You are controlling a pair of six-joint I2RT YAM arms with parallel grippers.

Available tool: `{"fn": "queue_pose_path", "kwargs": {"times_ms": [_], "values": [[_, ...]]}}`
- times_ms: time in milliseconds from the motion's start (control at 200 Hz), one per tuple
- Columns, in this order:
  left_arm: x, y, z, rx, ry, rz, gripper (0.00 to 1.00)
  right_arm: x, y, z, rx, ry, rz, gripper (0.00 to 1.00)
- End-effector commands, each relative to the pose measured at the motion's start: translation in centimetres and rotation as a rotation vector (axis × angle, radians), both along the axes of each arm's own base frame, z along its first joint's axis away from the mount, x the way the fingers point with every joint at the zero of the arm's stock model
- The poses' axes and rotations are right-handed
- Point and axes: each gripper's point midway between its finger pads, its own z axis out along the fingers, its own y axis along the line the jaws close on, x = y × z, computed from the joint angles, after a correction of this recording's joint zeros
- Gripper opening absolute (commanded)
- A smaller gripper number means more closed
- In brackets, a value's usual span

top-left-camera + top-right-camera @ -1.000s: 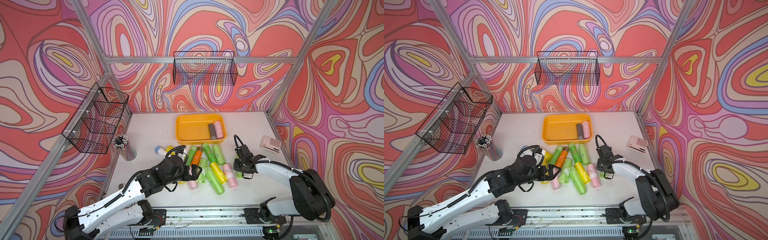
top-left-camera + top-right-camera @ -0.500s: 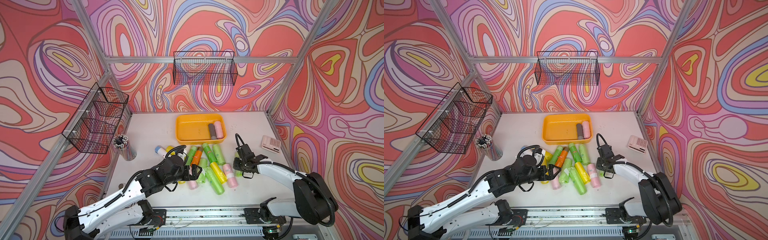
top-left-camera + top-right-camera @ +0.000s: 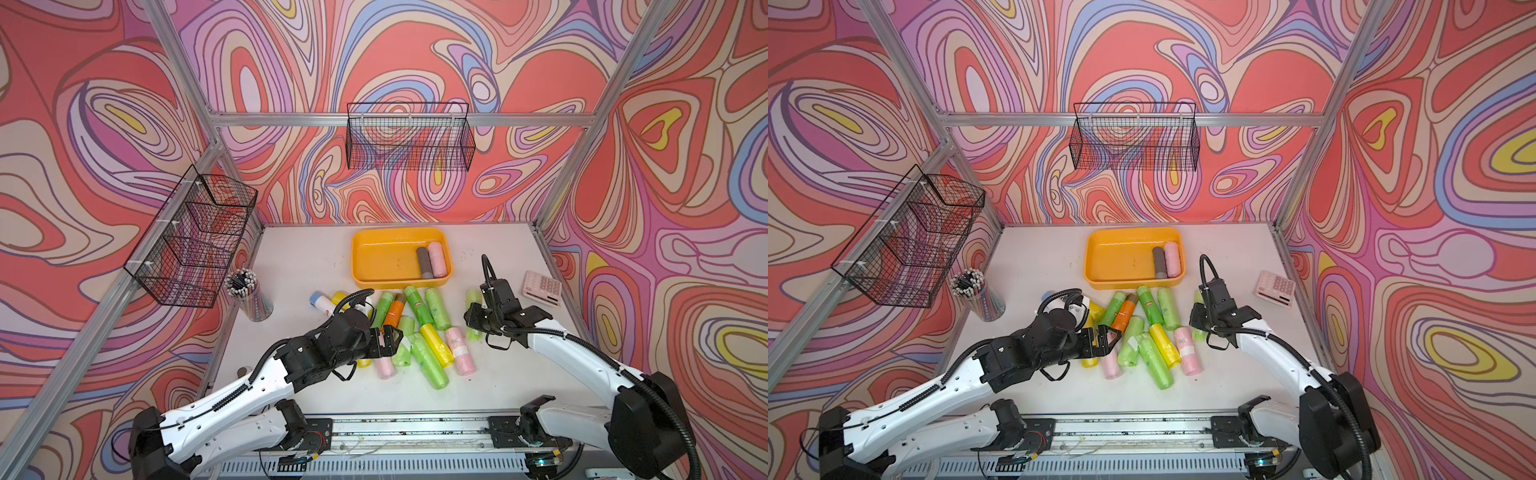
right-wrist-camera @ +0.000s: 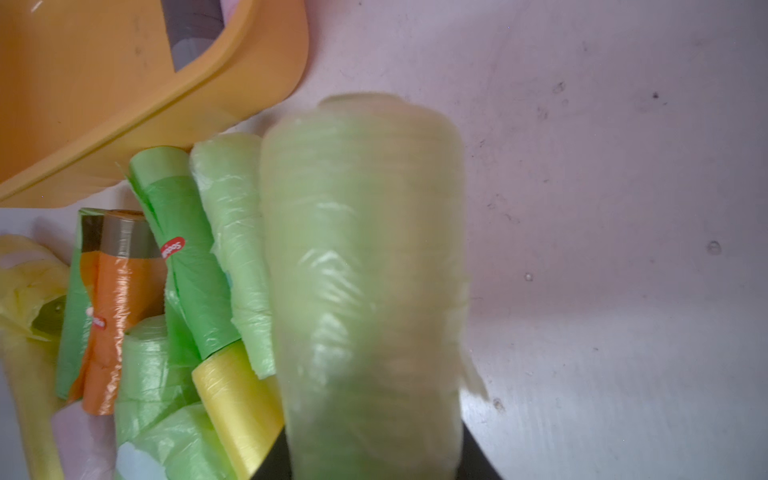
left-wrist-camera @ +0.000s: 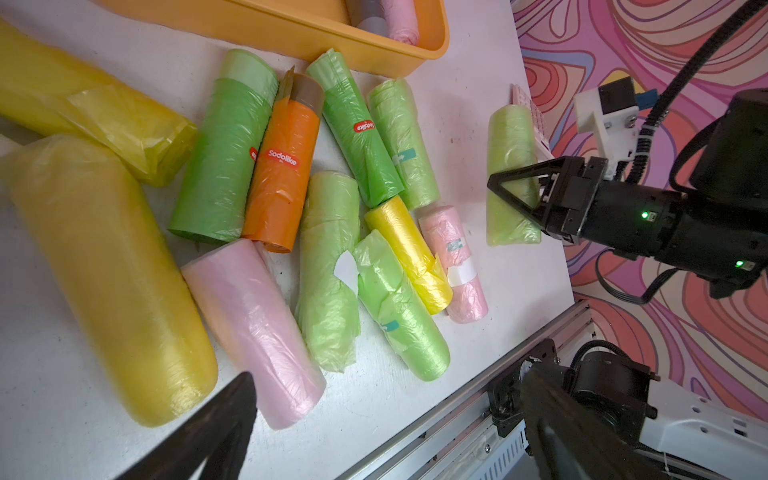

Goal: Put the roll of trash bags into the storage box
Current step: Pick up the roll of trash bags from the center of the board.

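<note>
Top views are both showing the right pincer point(image 3: 473, 328) clamping a pale green roll point(image 3: 472, 296) toward the right side of the bench point(image 3: 291, 257), at about 4 o'clock from the box point(image 3: 356, 266) and close to it. The left pincer point(image 3: 392, 337) is gaping wide over the pile point(image 3: 419, 353), at 6 o'clock from the box.

Left wrist view is showing "Sodolike" on an orange roll point(image 5: 286, 160) and on a green roll point(image 5: 361, 126).

Right wrist view is showing the pale green roll point(image 4: 365, 270) sitting lengthwise between narrow jaws. It is probably going to feel light, soft and slick in its film, so gripping it mid-length seems safest.
</note>
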Motion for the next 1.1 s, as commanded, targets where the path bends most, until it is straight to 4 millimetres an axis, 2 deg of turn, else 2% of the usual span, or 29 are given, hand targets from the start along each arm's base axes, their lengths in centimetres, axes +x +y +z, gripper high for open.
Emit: {"fn": "queue_pose_path", "kwargs": {"times_ms": [0,180,536,721,871,1092], "values": [[0.9,-0.5,2.0,-0.042,-0.032,0.035,1.0,1.0,2.1,3.3,0.125,-0.071,0.038,0.22],[1.2,-0.4,2.1,-0.046,-0.037,0.062,1.0,1.9,3.0,5.8,0.178,-0.141,0.063,0.22],[2.2,-1.0,3.0,-0.042,-0.059,0.074,1.0,2.8,4.1,8.1,0.21,-0.188,0.11,0.2],[2.0,-1.1,3.6,-0.057,-0.053,0.067,1.0,3.3,4.8,9.4,0.245,-0.215,0.131,0.18],[1.9,-0.2,4.2,-0.057,-0.074,0.093,1.0,4.0,4.9,10.0,0.252,-0.233,0.115,0.19],[1.8,1.6,4.1,-0.039,-0.091,0.143,1.0,5.0,6.1,10.3,0.278,-0.235,0.155,0.18]]}}
